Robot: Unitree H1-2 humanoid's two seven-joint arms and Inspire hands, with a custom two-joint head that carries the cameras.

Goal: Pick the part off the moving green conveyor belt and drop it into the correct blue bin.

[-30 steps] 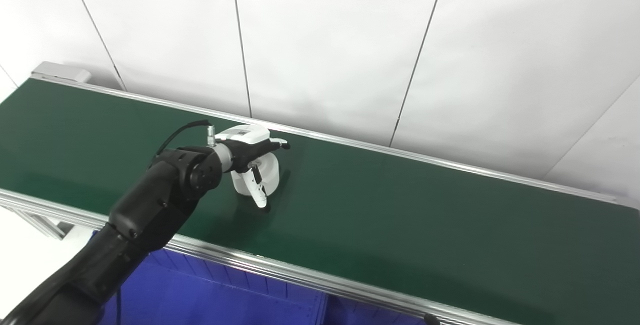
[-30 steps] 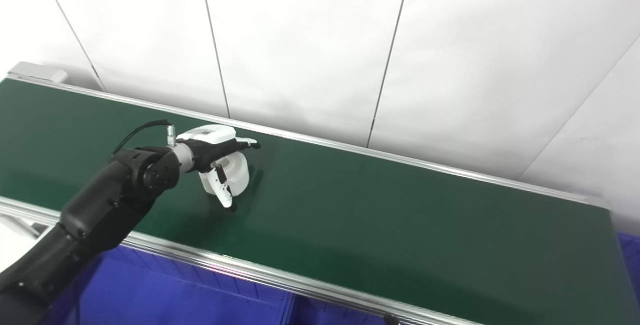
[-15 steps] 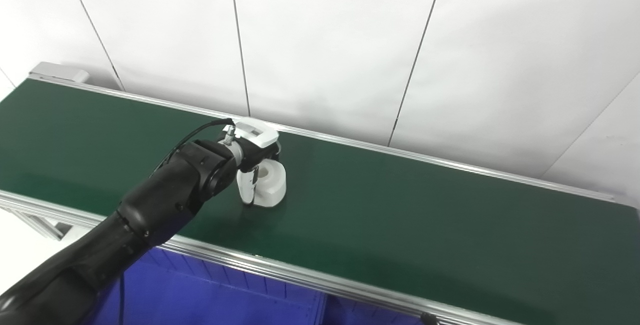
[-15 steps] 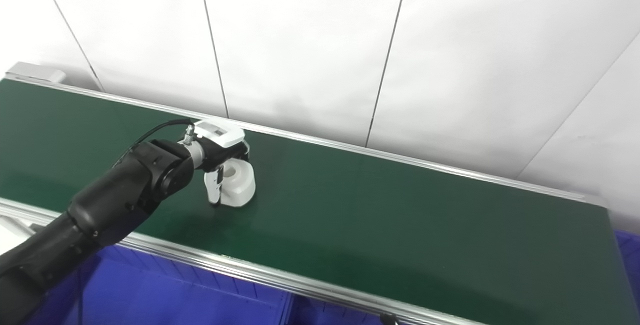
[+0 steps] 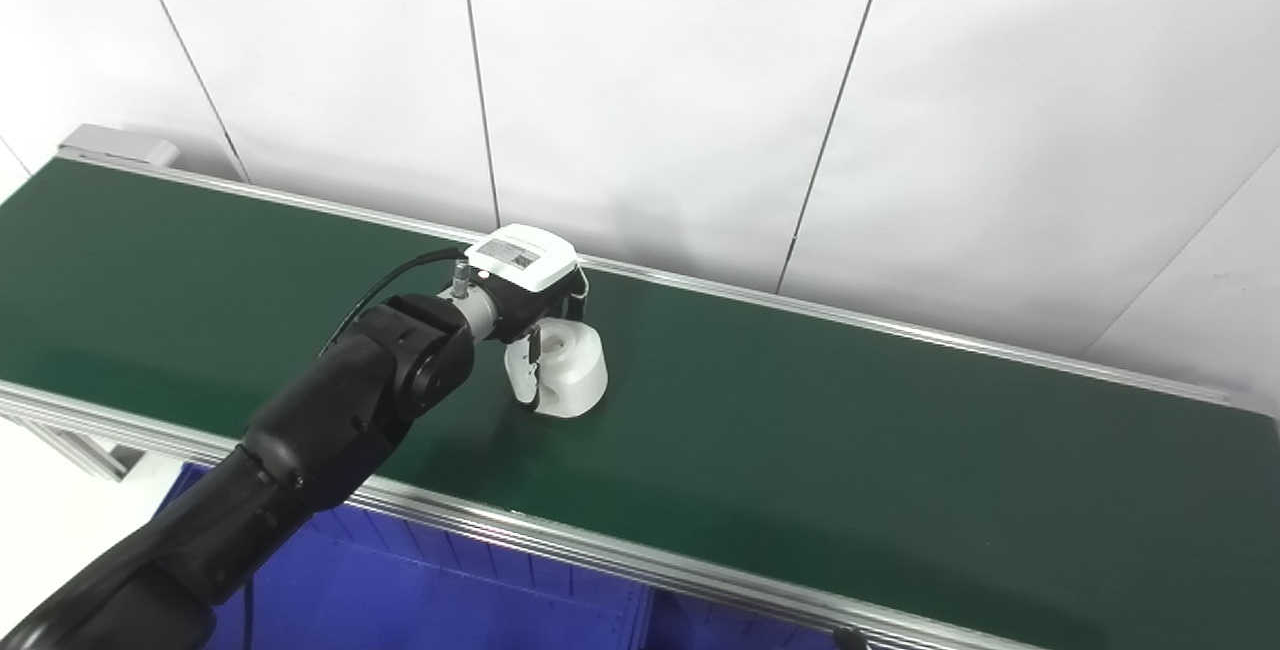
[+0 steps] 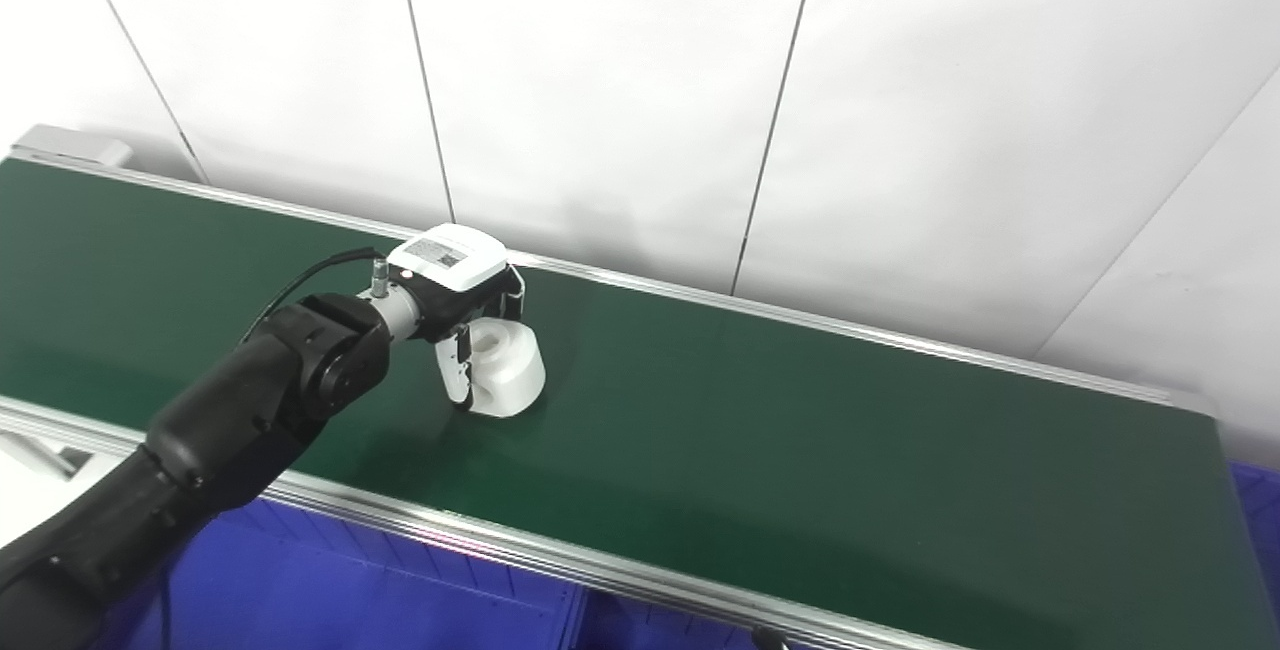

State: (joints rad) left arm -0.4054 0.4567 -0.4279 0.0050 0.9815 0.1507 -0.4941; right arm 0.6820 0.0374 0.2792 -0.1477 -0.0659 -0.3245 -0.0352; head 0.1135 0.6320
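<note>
A white, short cylindrical part (image 5: 578,372) with a hole in its top stands on the green conveyor belt (image 5: 860,450), left of the middle. My left hand (image 5: 522,288) reaches in from the lower left and sits over the part's left side. Its thumb (image 6: 456,378) presses the near-left wall, and its fingers curl down behind the far side, so the hand is shut on the part. The part's base still rests on the belt. My right hand is out of the picture but for a dark fingertip at the bottom edge.
A blue bin (image 5: 420,590) lies below the belt's near metal rail (image 5: 600,550), under my left arm. A sliver of another blue bin (image 6: 1262,520) shows past the belt's right end. A white panelled wall backs the belt.
The left hand's fingers went from stretched out above the part to curled around it. Hand and part have both shifted right along the belt.
</note>
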